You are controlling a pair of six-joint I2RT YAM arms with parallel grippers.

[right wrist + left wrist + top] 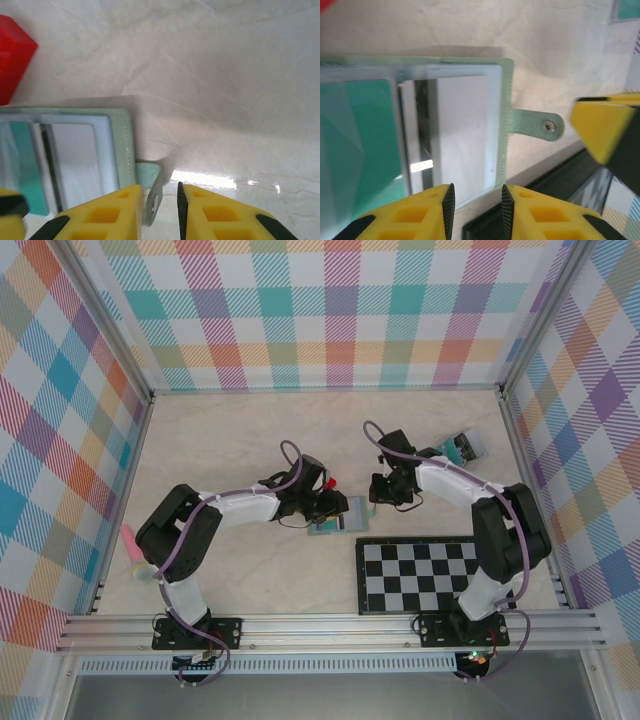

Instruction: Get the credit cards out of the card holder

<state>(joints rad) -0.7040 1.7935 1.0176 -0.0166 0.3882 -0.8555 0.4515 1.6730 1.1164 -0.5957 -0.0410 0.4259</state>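
Sage-green folding card holder (pixel 506 100) lies open; right hand (pixel 160 194) stands apart around its tab (pixel 150 175); whether left hand (pixel 477 194) grips, I cannot tell. Pin firmly, draw teal card (pixel 355 140) out.

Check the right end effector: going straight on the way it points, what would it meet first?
The side tab of the card holder, standing tilted between the jaws of the right end effector. Beyond it the way looks like bare table, though depth is unclear.

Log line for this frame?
card holder: open flat, teal card inside | left hand: over its edge | right hand: open around tab
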